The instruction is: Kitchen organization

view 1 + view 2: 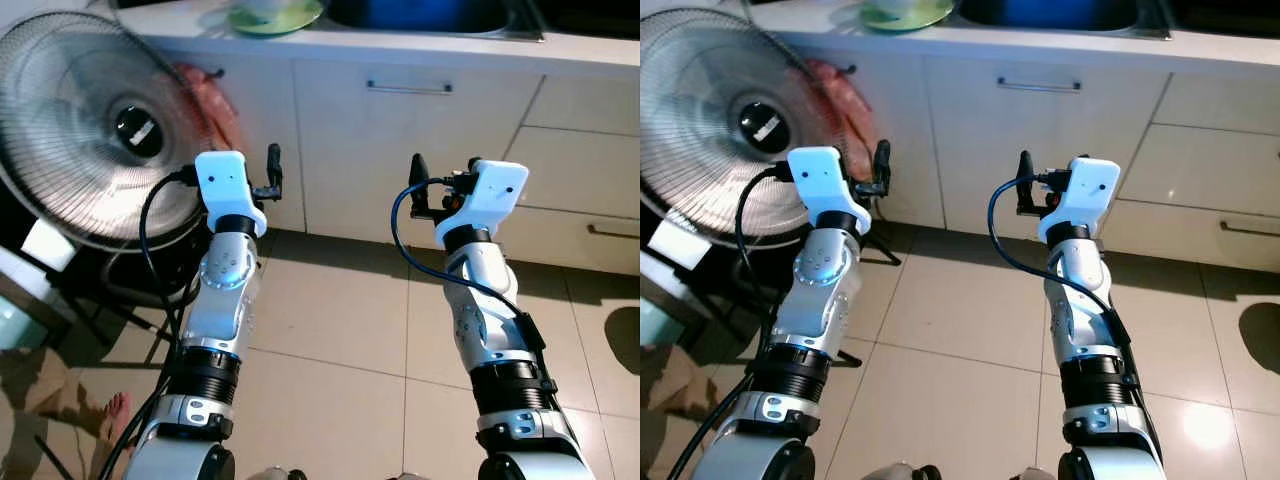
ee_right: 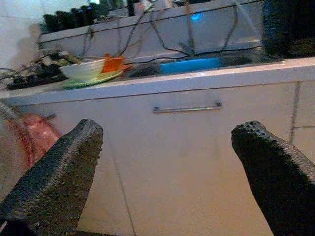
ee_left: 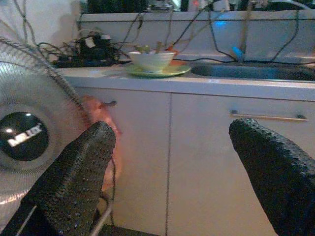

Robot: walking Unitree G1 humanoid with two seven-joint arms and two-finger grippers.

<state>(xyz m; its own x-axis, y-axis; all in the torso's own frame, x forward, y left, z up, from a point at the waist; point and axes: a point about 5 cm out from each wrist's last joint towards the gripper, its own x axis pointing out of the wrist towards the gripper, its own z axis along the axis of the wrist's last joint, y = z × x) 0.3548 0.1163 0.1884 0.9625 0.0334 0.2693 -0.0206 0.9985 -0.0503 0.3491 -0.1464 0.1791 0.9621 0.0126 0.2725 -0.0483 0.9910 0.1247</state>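
Still, both the left claw (image 3: 170, 162) and right claw (image 2: 162, 164) gape wide, empty; the bowl (image 3: 150, 60) on its green plate (image 3: 158, 71) sits near the tabletop (image 3: 197, 84) edge, so a careless reach risks knocking it off

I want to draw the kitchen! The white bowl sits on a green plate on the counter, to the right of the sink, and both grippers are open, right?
Not quite. The bowl on the green plate sits left of the sink, not right; the left eye view shows it. Both the left gripper and right gripper are open.
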